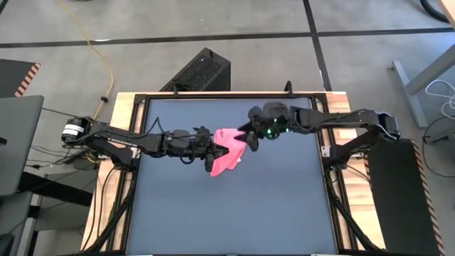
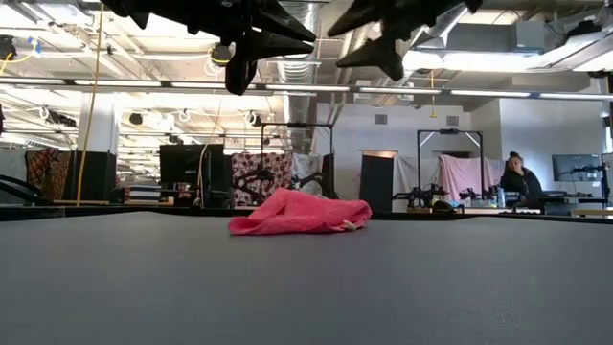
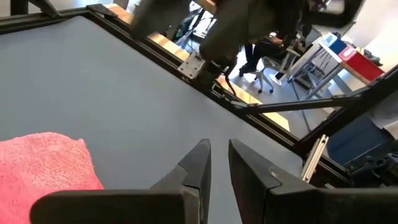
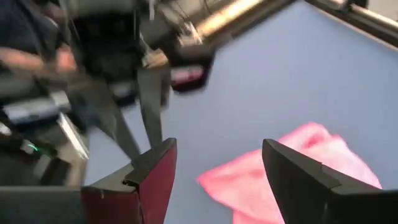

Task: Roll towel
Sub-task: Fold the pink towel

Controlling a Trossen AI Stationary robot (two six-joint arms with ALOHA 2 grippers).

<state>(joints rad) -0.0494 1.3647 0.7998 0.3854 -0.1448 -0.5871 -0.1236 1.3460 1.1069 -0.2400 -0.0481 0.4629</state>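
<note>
Overhead, towel [image 1: 229, 151] edges partly hidden under both grippers. Left gripper [image 3: 217, 163] narrow, empty; right gripper [image 4: 217, 168] wide, empty. Bare table [image 1: 234, 213] all around.

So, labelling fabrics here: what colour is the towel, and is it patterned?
The towel is plain bright pink, no pattern; the low view shows it best.

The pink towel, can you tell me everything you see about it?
The towel is a small, bright pink, soft-looking cloth. It is not rolled or flat: it lies crumpled in a low, lumpy heap near the middle of the dark grey table. Only the table touches it. Both arms hang above it, and nothing holds it.
</note>
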